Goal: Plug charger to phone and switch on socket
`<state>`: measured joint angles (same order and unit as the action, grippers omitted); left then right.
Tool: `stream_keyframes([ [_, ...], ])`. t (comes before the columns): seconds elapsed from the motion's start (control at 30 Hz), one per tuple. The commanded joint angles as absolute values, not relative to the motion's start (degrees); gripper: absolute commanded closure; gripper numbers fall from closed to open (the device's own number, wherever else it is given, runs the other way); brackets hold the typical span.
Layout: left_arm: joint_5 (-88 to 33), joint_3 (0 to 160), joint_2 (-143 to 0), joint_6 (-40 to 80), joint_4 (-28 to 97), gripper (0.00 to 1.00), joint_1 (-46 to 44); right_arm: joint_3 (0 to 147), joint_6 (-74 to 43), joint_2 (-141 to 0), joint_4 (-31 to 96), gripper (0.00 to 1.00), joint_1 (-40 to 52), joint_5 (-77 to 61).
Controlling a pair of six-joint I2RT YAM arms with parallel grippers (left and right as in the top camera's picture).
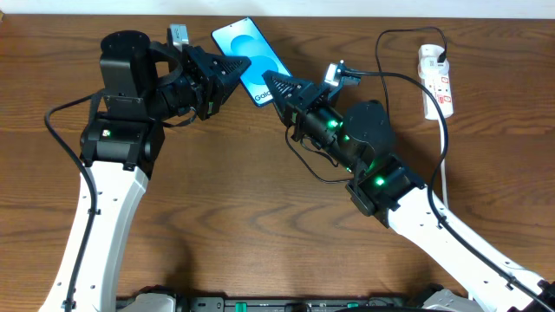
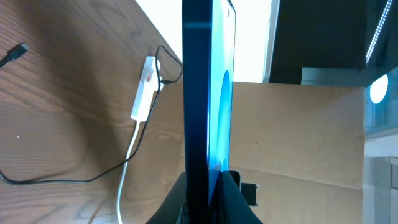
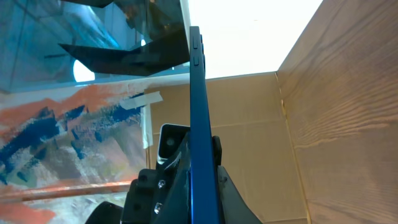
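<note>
**Worktop**: dark brown wood-grain board. A pale wall strip runs along its far edge.

**Room, from the wrist views:** a brown cardboard panel under a bright white patch, and a sheet painted in orange and blue.

**Far right:** a small white oblong power strip with red switches lies flat. Its white cord trails nearward. A black adapter sits in the strip's far end. From it a thin black charger cable loops left over the wood. The cable's small plug end lies loose, well apart from the phone.

**Left arm:** a white link rises from the near left edge to a black body, with the wrist turned rightward.

**Right arm:** a white link slants far-left from the near right corner. Green lights glow on its black joints.

**Far centre:** a slim black-edged smartphone with a bright blue screen is held tilted. No edge touches the wood.

**Left end effector**: clamped on the smartphone from the left.

**Right end effector**: clamped on the smartphone from the near right.

Both wrist views show the smartphone edge-on between the fingers.
</note>
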<state>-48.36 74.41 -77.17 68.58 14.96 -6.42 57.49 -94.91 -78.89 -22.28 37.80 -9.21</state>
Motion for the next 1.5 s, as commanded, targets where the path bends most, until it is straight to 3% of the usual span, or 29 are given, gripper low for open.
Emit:
stream_keyframes([
  [0.0, -53.4, 76.1, -76.7, 66.2, 13.5, 0.93, -7.1, 56.9, -86.5, -79.5, -20.4, 0.99, 40.2, -15.3],
  [0.43, -53.4, 76.1, -76.7, 74.6, 9.2, 0.93, -7.1, 56.9, -85.6, -79.5, -20.3, 0.97, 40.2, -13.6],
  [0.67, -53.6, 76.1, -76.7, 74.9, 7.1, 0.92, -7.1, 56.9, -85.6, -79.5, -20.3, 0.76, 40.2, -13.6],
  [0.77, -53.6, 76.1, -76.7, 74.8, 7.1, 0.93, -7.1, 56.9, -85.6, -79.5, -20.3, 0.74, 40.2, -13.6],
  [0.87, -53.6, 76.1, -76.7, 74.8, 7.1, 0.93, -7.1, 56.9, -85.6, -79.5, -20.3, 0.75, 40.2, -13.6],
  [1.0, -53.6, 76.1, -76.7, 74.7, 7.1, 0.93, -7.1, 56.9, -85.6, -79.5, -20.3, 0.99, 40.2, -13.4],
  [1.47, -56.8, 76.1, -76.7, 70.0, 7.1, 0.93, -7.1, 56.9, -77.9, -79.5, -20.3, 0.99, 40.2, -13.4],
])
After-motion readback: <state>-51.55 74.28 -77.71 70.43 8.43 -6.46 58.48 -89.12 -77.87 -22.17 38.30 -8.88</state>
